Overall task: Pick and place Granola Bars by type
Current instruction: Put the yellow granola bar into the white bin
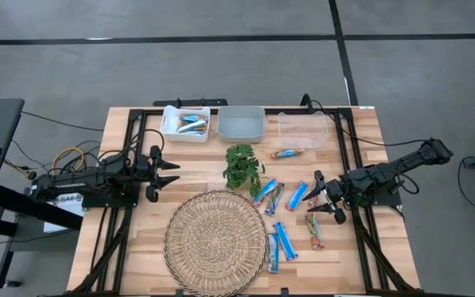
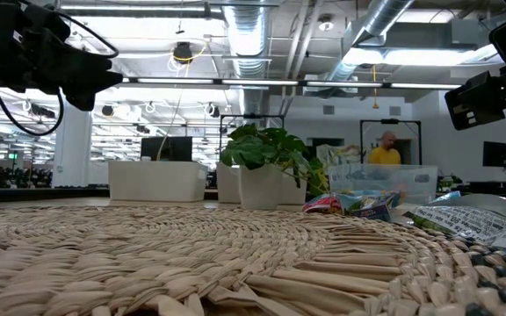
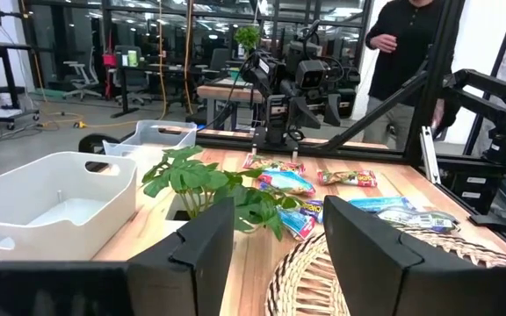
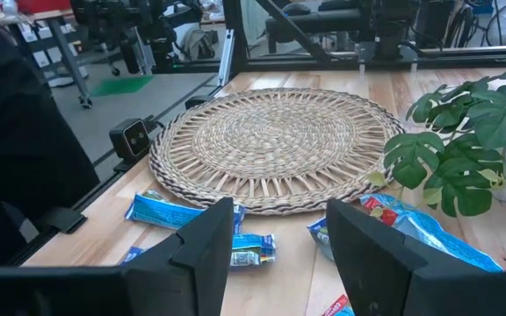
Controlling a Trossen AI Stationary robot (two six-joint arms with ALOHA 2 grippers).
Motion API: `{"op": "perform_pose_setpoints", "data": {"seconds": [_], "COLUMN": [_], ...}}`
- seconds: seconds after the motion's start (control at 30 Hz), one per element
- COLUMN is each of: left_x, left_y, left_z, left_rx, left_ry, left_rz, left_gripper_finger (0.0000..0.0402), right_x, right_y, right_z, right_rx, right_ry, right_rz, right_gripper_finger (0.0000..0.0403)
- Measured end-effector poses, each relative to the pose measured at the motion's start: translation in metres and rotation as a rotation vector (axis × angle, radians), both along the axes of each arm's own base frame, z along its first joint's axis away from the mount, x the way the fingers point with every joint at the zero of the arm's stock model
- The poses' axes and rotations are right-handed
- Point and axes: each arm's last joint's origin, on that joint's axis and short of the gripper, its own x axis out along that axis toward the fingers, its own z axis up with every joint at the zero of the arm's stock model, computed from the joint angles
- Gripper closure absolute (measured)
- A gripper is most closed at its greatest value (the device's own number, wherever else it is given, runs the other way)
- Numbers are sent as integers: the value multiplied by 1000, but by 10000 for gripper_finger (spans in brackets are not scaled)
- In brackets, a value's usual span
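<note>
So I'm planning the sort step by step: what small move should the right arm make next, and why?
Probably lower the right gripper onto the blue bar just ahead: its fingers are open and empty, and loose bars lie unsorted beside the woven mat.

Colours and patterns on the table

Granola bars (image 1: 284, 240): mostly blue wrappers, some reddish (image 1: 314, 232). Woven placemat (image 1: 216, 241): tan, radial weave. Plant (image 1: 242, 167): green leaves, white pot. Bins: white (image 1: 185, 123), grey (image 1: 242, 123), clear (image 1: 303, 129). Table (image 1: 138, 239): light wood.
</note>
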Motion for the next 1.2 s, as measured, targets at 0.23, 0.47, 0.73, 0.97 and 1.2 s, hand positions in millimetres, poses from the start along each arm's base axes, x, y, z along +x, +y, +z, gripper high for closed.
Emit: {"op": "perform_pose_setpoints", "data": {"seconds": [0.23,0.47,0.73,0.97,1.2], "left_x": [0,0,0,0,0], "left_y": [0,0,0,0,0], "left_z": [0,0,0,0,0], "left_rx": [0,0,-1,-1,-1], "left_ry": [0,0,2,2,2], "left_rz": [0,1,13,15,15], "left_gripper_finger": [232,232,232,232,232], "right_x": [0,1,17,65,114], "right_y": [0,-3,-24,-39,-44], "right_z": [0,64,128,144,123], "right_rx": [1,503,469,35,-415], "right_ry": [-6,-85,159,490,660], "right_rz": [-6,-54,-366,-460,-402], "right_gripper_finger": [225,227,227,228,228]}}
